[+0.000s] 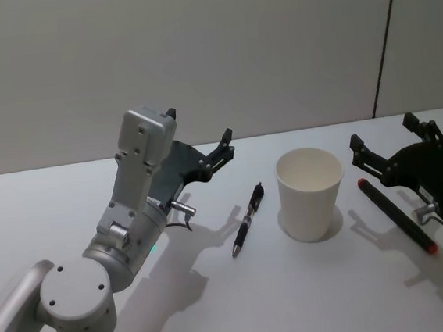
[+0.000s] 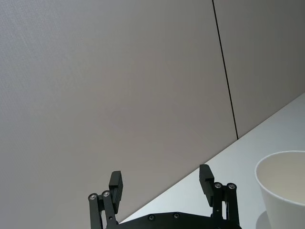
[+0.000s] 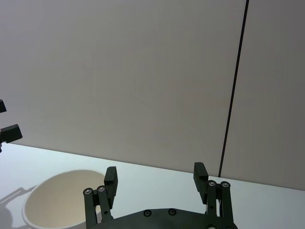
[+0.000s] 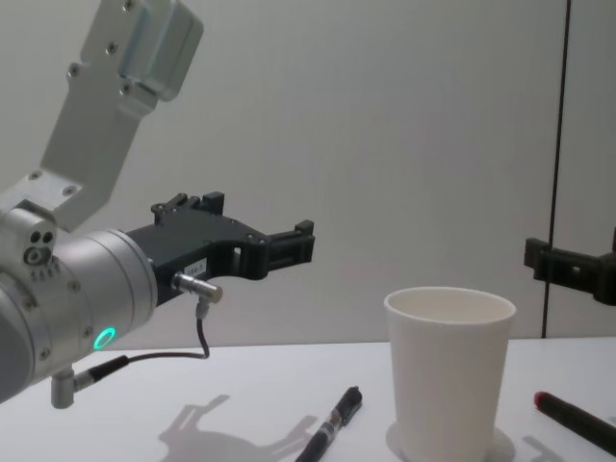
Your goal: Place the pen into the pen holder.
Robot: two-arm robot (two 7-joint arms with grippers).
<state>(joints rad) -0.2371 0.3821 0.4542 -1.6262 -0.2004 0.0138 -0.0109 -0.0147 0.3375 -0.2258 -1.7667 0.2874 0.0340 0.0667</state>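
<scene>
Tabletop (image 1: 220, 315): matte white. Pen (image 1: 247, 221): slim, black, lying flat just left of pen holder (image 1: 310, 197), not touching. Holder: white paper cup, upright; chest view adds taper, rolled rim; head view, hollow inside. L gripper (image 1: 199, 126), R gripper (image 1: 383, 132): black, raised, jaws spread.

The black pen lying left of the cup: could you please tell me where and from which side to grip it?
Grip the pen at mid-barrel, coming down from above and closing across its length. It lies flat on the table, apart from the cup, so both long sides are free. The open left gripper looks nearest.
</scene>
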